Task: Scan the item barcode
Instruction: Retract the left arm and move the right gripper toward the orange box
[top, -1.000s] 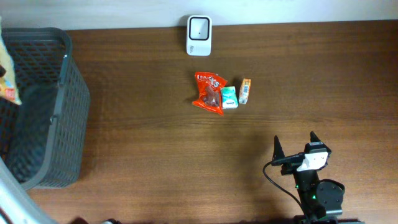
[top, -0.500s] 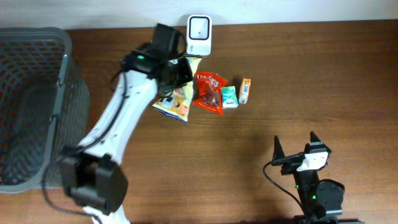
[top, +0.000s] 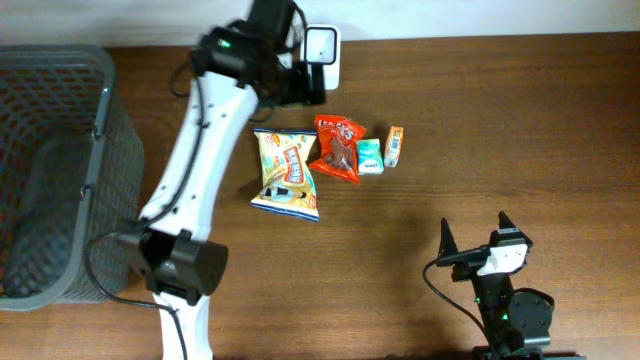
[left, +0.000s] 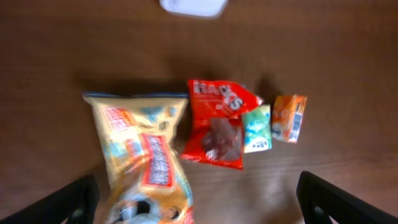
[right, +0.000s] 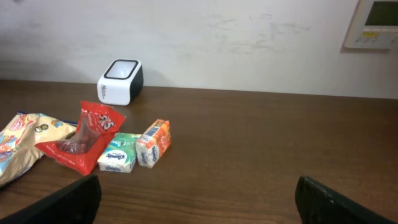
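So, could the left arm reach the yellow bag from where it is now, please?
Probably yes: the left end effector hangs open high above the table, behind the yellow bag, with nothing between them. The red bag lies close beside it and might crowd one finger.

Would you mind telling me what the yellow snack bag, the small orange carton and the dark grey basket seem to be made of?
The yellow snack bag is likely thin, glossy plastic film, judging by its crinkles. The small orange carton is probably printed cardboard: flat faces, crisp corners. The dark grey basket looks like matte moulded plastic, with a regular lattice wall.
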